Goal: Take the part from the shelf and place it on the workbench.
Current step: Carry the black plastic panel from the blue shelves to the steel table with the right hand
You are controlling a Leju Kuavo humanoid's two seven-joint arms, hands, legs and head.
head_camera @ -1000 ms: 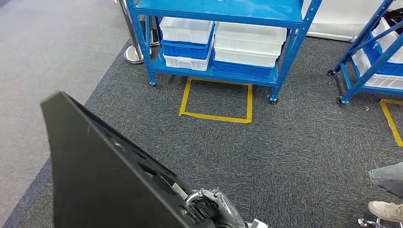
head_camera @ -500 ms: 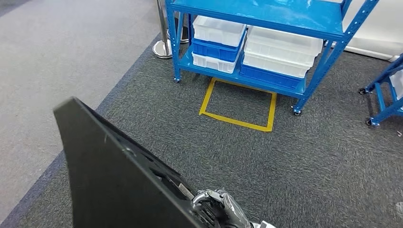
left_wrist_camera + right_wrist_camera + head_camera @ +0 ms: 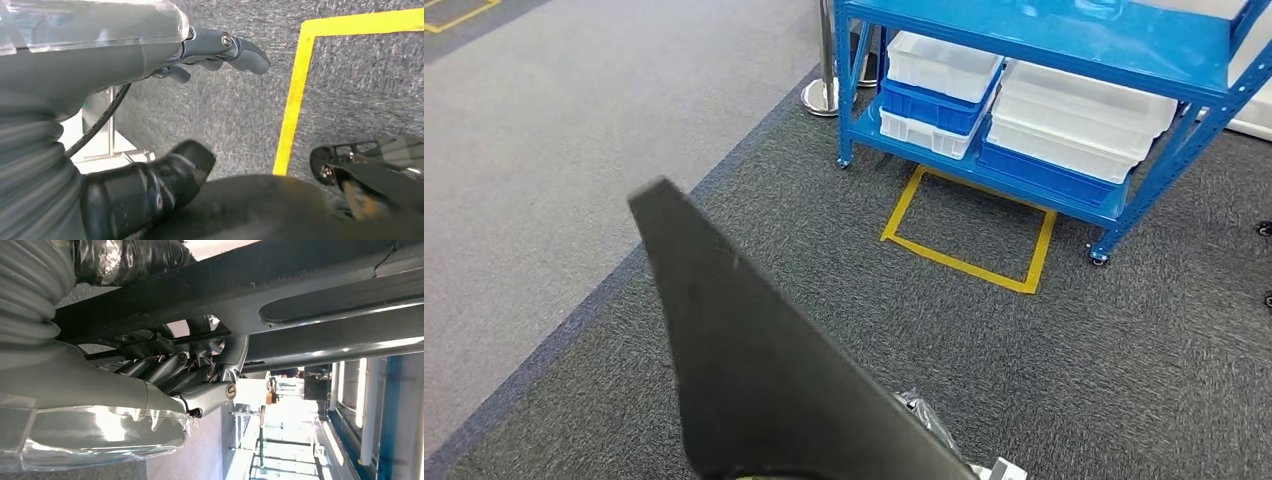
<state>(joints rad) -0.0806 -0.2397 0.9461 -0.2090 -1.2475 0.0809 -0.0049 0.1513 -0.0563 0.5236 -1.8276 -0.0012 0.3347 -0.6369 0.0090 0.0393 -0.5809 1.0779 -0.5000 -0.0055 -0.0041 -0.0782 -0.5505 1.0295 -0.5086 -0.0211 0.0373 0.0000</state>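
Note:
A large flat black part point(image 3: 774, 370) stands tilted in the lower middle of the head view, its pointed corner up. My right hand point(image 3: 927, 416) shows just past the part's lower edge. In the right wrist view the right hand point(image 3: 190, 375) grips the ribbed underside of the black part point(image 3: 300, 285), fingers curled into one of its openings. My left hand point(image 3: 150, 55) hangs over the dark carpet with fingers point(image 3: 240, 49) and thumb point(image 3: 165, 175) apart, holding nothing.
A blue shelf point(image 3: 1044, 30) stands ahead at the upper right with white and blue bins point(image 3: 1024, 110) on its lower level. A yellow tape square point(image 3: 964, 262) marks the carpet before it. A metal post base point(image 3: 822, 96) stands at the shelf's left. Light grey floor point(image 3: 554, 150) lies left.
The whole view has swung to the left, so the shelf and tape square now sit further right. The black part has shifted right in the picture and hides more of my right hand.

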